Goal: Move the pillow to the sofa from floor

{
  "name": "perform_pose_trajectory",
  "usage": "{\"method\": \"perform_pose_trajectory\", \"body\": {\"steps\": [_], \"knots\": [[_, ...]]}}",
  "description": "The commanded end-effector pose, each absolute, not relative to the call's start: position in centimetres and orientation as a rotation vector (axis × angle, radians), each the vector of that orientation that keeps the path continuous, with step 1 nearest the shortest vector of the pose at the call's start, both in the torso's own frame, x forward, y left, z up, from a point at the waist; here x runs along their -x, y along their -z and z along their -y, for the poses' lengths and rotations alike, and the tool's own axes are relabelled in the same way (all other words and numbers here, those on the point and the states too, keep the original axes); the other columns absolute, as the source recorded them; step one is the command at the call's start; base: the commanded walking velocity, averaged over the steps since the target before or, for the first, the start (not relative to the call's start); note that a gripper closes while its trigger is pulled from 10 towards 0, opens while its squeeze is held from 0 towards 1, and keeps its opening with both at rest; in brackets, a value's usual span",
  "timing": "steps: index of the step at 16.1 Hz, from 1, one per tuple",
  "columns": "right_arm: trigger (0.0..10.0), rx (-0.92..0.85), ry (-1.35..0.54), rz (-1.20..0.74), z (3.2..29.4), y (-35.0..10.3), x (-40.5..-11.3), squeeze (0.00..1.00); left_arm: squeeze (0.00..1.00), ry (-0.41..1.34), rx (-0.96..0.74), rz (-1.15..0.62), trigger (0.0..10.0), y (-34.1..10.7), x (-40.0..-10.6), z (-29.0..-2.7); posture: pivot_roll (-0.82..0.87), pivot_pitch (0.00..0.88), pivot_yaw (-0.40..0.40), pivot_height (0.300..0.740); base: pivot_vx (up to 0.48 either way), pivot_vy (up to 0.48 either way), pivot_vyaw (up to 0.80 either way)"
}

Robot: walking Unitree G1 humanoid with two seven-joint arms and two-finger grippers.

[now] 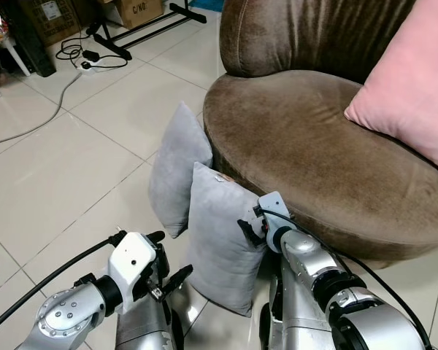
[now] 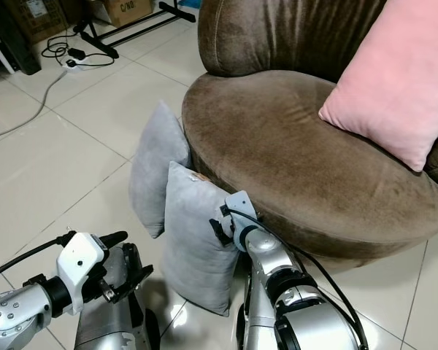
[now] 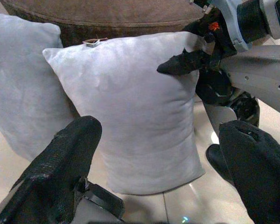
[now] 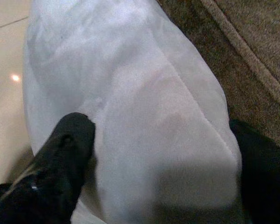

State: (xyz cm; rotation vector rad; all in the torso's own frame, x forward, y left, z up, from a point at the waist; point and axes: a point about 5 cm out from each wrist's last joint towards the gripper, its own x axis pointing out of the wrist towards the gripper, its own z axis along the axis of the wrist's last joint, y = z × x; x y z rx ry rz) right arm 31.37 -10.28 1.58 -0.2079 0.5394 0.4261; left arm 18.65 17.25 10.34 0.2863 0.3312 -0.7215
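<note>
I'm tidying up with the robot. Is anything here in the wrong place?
Yes. Two grey pillows stand on the tiled floor, leaning against the brown sofa: the near pillow and the far pillow. The pink pillow already sits on the seat. The right gripper straddles the near pillow's edge; the left gripper is open beside it.

Left gripper (image 1: pixel 160 271) low, fingers spread wide; right gripper (image 1: pixel 254 232) lower ahead, fingers parted, silver arms both bent forward.

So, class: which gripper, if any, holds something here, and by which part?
The right gripper straddles the near grey pillow at its upper edge beside the sofa; whether it grips cannot be told. The left gripper is open, holding nothing.
</note>
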Motion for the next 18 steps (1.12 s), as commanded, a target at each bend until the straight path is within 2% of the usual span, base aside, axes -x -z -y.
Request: {"method": "perform_pose_trajectory", "body": {"steps": [1,7,18], "knots": [[0.0,0.223,-0.463,-0.565,9.75,-0.99,-30.81,0.00,0.00,0.737,-0.288,-0.344,10.0,-10.36,-18.45,-17.32,0.01,0.157,0.030,0.466,0.000,0.000,0.00],[0.0,0.325,-0.489,-0.590,9.66,-0.56,-30.52,0.00,0.00,0.764,-0.287,-0.365,10.0,-10.35,-18.20,-17.47,0.01,0.131,0.033,0.466,0.000,0.000,0.00],[0.0,0.349,-0.489,-0.603,9.65,-0.37,-30.43,0.00,0.00,0.782,-0.296,-0.380,10.0,-10.19,-19.05,-17.73,0.01,0.079,0.045,0.466,0.000,0.000,0.00]]}}
